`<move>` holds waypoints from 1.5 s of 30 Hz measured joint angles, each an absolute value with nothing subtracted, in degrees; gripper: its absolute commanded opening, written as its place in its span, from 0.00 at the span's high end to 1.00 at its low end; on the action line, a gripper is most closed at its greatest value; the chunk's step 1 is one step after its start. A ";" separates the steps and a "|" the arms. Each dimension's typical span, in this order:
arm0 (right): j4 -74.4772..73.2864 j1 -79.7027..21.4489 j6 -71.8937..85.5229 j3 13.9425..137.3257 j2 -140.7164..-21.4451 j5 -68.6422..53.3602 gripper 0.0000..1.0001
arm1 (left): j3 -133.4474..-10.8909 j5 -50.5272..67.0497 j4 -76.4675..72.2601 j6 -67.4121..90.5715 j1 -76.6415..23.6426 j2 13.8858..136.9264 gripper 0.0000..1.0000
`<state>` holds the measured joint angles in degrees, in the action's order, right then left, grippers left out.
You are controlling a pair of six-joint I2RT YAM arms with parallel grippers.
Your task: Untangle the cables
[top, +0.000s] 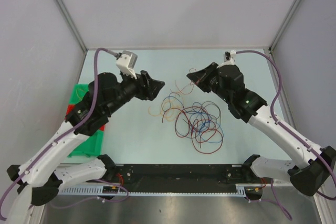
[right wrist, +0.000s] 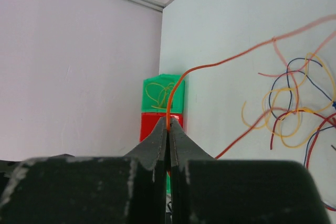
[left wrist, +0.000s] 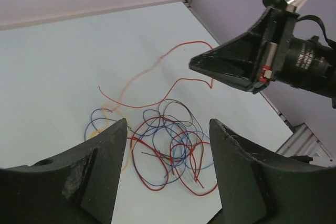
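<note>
An orange-red cable is pinched in the right gripper beside the tangled cables on the bench, while the left gripper is held with fingers spread, empty.

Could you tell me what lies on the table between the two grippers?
In the top view, loose cables lie between the left gripper and right gripper; the main tangle sits nearer the arm bases.
</note>
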<state>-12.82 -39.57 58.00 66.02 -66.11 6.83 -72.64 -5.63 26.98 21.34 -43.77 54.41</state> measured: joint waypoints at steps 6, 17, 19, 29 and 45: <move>-13.28 -39.57 64.40 66.02 -66.17 7.07 1.00 | -72.05 -5.89 22.11 18.52 -50.39 59.20 0.35; -15.73 -39.53 72.03 66.02 -66.54 5.48 1.00 | -72.40 -9.43 18.44 14.90 -57.43 67.57 0.39; -15.94 -39.53 72.53 66.02 -66.85 4.89 1.00 | -73.01 -10.07 18.15 14.68 -57.78 68.51 0.39; -16.21 -39.53 73.76 66.02 -67.09 2.92 1.00 | -75.68 -12.95 17.28 13.54 -58.63 72.07 0.52; -16.51 -36.82 73.97 66.02 -67.09 -0.54 1.00 | -77.10 -15.49 17.47 12.97 -59.31 75.33 0.56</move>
<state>-16.51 -36.82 73.97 66.02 -67.09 -0.54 -77.10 -15.49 17.47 12.97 -59.31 75.33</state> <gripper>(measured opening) 0.012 0.450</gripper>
